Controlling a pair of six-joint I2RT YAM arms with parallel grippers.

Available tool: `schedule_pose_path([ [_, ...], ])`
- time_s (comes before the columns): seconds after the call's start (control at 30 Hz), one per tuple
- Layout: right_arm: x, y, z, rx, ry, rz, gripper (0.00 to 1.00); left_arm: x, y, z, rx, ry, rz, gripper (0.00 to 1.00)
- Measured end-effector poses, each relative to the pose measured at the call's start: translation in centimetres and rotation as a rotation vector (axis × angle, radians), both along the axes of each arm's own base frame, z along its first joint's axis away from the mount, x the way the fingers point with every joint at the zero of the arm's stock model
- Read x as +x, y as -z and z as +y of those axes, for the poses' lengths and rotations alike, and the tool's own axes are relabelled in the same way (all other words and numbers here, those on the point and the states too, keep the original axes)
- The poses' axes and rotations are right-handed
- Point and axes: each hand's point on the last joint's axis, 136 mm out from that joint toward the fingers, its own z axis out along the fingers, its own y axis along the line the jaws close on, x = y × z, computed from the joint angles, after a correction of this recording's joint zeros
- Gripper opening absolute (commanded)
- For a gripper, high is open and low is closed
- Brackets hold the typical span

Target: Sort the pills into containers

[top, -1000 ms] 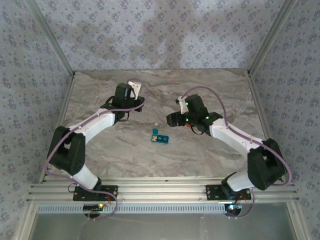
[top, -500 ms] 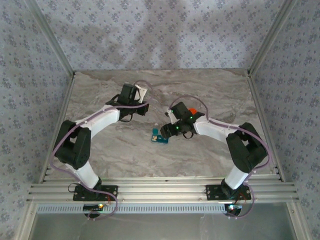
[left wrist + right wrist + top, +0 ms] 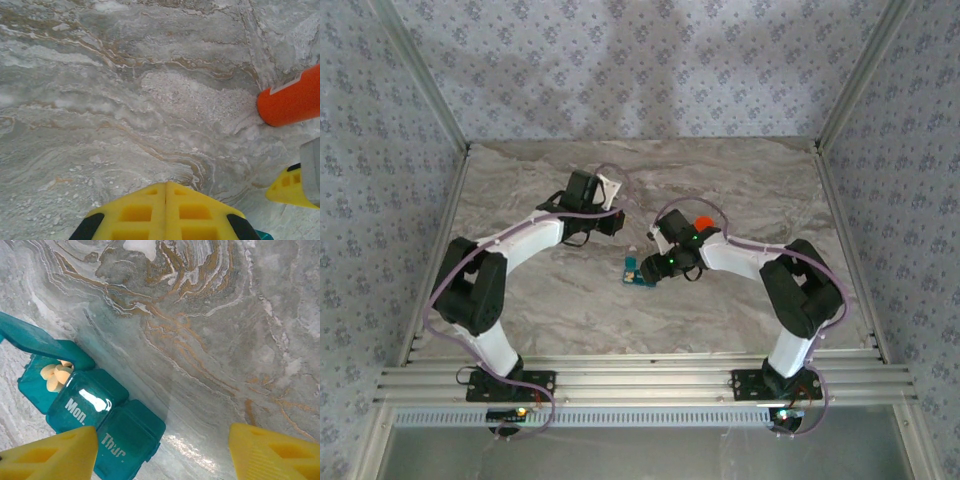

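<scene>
The containers (image 3: 90,410) are a teal strip of square compartments on the marble. Its end lid (image 3: 30,337) stands open over several pale pills (image 3: 55,375). The compartments marked "Mon." and "Thur" are shut. My right gripper (image 3: 162,452) hangs open just over the strip's "Thur" end, one yellow fingertip (image 3: 50,455) beside it and the other far to the right. In the top view the containers (image 3: 640,271) lie mid-table with the right gripper (image 3: 654,267) at their right end. My left gripper (image 3: 166,187) is shut on nothing, above bare marble left of the bottle.
An orange cylindrical bottle (image 3: 701,222) lies on the marble table (image 3: 750,170) behind the right forearm; the bottle (image 3: 292,97) also shows at the right of the left wrist view. A tiny pale speck (image 3: 631,250) lies just beyond the strip. Patterned walls and metal rails enclose the table.
My right gripper has come down to the containers, narrowing slightly. The left gripper has drifted right toward the middle, now shut. The containers have not moved.
</scene>
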Motion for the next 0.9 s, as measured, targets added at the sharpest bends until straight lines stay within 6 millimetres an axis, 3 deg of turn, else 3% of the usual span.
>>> schedule_pose_path([
  [0.53,0.3,0.5,-0.1,-0.005,0.007,0.013,0.67,-1.5,1.2,-1.1,0.001,0.046,0.038,0.0],
  [0.9,0.2,0.6,0.1,0.005,0.002,0.023,0.65,-3.3,4.6,-1.2,0.047,0.068,0.13,0.0],
])
